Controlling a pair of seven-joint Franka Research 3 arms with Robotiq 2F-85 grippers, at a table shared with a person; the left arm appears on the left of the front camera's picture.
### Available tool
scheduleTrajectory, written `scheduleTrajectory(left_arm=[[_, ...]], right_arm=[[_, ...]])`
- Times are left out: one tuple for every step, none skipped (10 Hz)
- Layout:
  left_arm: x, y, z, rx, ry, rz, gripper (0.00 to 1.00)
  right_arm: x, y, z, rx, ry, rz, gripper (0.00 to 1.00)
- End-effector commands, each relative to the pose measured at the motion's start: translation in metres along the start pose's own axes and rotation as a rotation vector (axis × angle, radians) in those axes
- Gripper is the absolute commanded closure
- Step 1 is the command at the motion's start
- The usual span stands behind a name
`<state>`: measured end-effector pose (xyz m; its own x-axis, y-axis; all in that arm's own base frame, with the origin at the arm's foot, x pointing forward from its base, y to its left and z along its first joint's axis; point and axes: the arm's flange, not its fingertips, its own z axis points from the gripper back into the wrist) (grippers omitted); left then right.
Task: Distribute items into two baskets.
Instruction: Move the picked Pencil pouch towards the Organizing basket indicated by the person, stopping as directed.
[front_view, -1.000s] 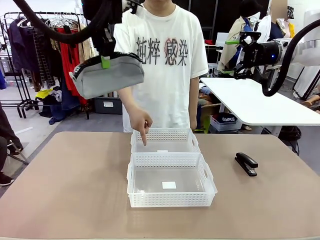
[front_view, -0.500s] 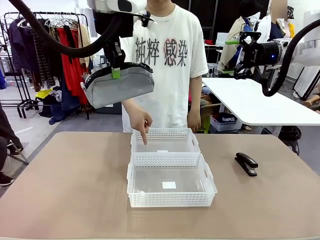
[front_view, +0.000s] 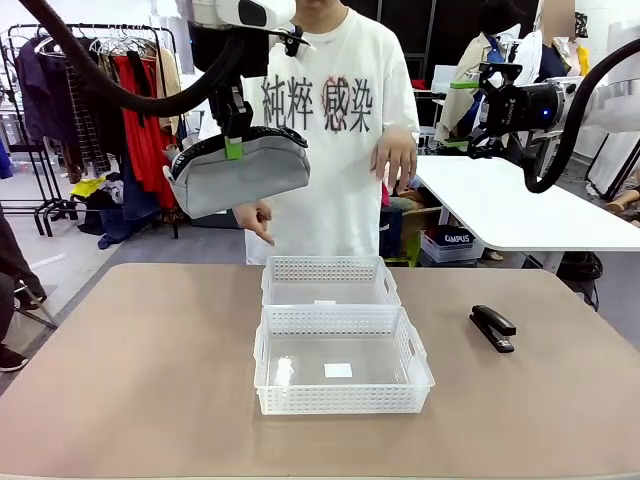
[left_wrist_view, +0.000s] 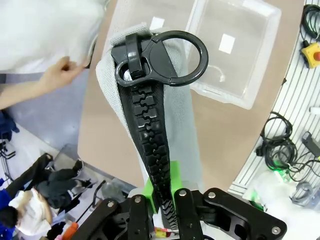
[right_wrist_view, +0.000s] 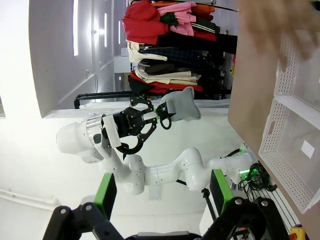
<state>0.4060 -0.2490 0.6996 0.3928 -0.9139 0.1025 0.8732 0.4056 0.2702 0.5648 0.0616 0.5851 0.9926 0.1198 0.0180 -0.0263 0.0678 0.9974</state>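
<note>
The pouch (front_view: 240, 178) hangs high over the table's far left. My left gripper (front_view: 233, 148) is clamped on its zipper edge, and its long axis runs level, left to right. The small basket (front_view: 330, 268) and big basket (front_view: 340, 398) lie below, towards my right. The stapler (front_view: 493, 328) lies right of the big basket, nearer my right gripper (front_view: 462, 113), which is raised with its fingers spread and empty. The person's shirt (front_view: 330, 100) reads "纯粹 感染", and a box (front_view: 457, 240) behind reads "CAMPUS".
</note>
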Motion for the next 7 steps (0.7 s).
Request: scheduleTrajectory(left_arm=[[0.011, -0.001, -0.01, 0.025, 0.038, -0.055, 1.0], [0.024, -0.008, -0.018, -0.003, 0.037, -0.131, 1.0], [0.036, -0.017, -0.027, -0.032, 0.05, -0.187, 1.0], [0.045, -0.025, -0.036, -0.075, 0.048, -0.237, 1.0], [0.053, -0.034, -0.047, -0.099, 0.058, -0.268, 1.0], [0.056, -0.036, -0.053, -0.134, 0.063, -0.294, 1.0], [0.061, -0.042, -0.06, -0.179, 0.058, -0.316, 1.0]], right_arm=[[-0.001, 0.002, 0.0, 0.002, 0.001, 0.004, 0.0], [-0.001, 0.002, 0.0, 0.002, 0.001, 0.004, 0.0], [-0.001, 0.002, 0.0, 0.002, 0.001, 0.004, 0.0], [-0.001, 0.002, 0.0, 0.002, 0.001, 0.004, 0.0], [-0.001, 0.002, 0.0, 0.002, 0.001, 0.004, 0.0], [-0.001, 0.002, 0.0, 0.002, 0.001, 0.004, 0.0], [-0.001, 0.002, 0.0, 0.002, 0.001, 0.004, 0.0]])
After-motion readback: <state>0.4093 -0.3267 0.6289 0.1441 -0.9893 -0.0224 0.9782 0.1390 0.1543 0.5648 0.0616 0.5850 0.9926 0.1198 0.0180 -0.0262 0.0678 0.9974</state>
